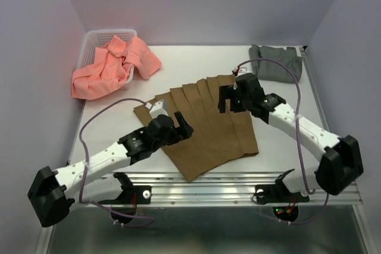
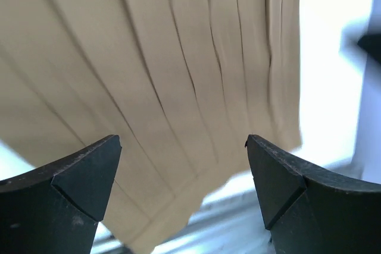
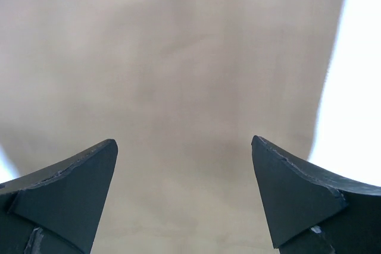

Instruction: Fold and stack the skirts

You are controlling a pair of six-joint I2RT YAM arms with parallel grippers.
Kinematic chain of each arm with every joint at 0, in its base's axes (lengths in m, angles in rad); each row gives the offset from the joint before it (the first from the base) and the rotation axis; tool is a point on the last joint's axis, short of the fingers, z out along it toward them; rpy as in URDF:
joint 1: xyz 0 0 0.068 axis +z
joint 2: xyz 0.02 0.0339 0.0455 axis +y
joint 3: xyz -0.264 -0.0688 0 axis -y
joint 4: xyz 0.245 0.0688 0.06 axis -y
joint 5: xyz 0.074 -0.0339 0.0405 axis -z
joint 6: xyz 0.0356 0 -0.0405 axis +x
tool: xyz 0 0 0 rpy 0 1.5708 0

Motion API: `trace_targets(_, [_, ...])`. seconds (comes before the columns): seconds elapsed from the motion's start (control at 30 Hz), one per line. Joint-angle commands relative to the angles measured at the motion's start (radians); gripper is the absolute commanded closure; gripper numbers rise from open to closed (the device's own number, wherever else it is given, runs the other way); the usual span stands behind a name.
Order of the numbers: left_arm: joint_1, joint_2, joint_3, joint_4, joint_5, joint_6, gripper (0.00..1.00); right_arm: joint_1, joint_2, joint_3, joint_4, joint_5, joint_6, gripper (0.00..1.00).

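While the tan pleated skirt [image 1: 208,129] lies flat, centred on the surface [image 1: 271,147], pleats running far to near, we see both pairs of jaws spread wide and empty just above it: left jaws over its left edge, right jaws over its far right corner. Pink skirt [image 1: 113,66] far left, grey skirt [image 1: 275,62] far right.

We saw a white plastic lattice basket [image 1: 90,44] standing at the far left corner of the white table [image 1: 196,57], pale lilac walls [image 1: 202,4] closing it in on three sides, and a silver metal rail [image 1: 202,193] running along its near edge
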Motion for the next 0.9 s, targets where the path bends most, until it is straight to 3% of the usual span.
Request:
trace_targets(0.0, [0.169, -0.12, 0.063, -0.254, -0.206, -0.024, 0.01, 0.185, -0.137, -0.068, 0.01, -0.008, -0.025, 0.0])
trace_targets(0.07, [0.287, -0.161, 0.046, -0.256, -0.208, 0.013, 0.01, 0.336, -0.148, -0.079, -0.001, 0.039, -0.017, 0.0])
trace_targets(0.1, [0.288, -0.168, 0.041, -0.259, -0.209, 0.021, 0.01, 0.391, -0.148, -0.087, 0.001, 0.055, -0.008, 0.0])
trace_targets(0.17, [0.443, -0.162, 0.037, -0.247, -0.17, 0.065, 0.01, 0.562, -0.122, -0.085, -0.004, 0.099, 0.008, 0.0])
trace_targets(0.2, [0.444, -0.153, 0.035, -0.238, -0.156, 0.079, 0.01, 0.619, -0.106, -0.079, -0.004, 0.119, 0.014, 0.0])
trace_targets(0.4, [0.706, 0.014, 0.044, -0.152, -0.067, 0.163, 0.01, 0.895, 0.124, 0.049, -0.013, 0.251, 0.038, 0.0])
trace_targets(0.5, [0.792, 0.126, 0.049, -0.077, -0.022, 0.173, 0.01, 0.94, 0.216, 0.123, -0.045, 0.303, 0.052, 0.0])
trace_targets(0.57, [0.83, 0.204, 0.047, 0.01, 0.079, 0.231, 0.02, 0.969, 0.298, 0.151, -0.059, 0.309, 0.06, 0.0])
trace_targets(0.73, [0.847, 0.357, 0.1, 0.037, 0.094, 0.263, 0.11, 0.982, 0.353, 0.168, -0.062, 0.334, 0.106, 0.0])
trace_targets(0.87, [0.847, 0.423, 0.109, 0.083, 0.105, 0.283, 0.11, 0.982, 0.384, 0.174, -0.055, 0.346, 0.132, 0.0])
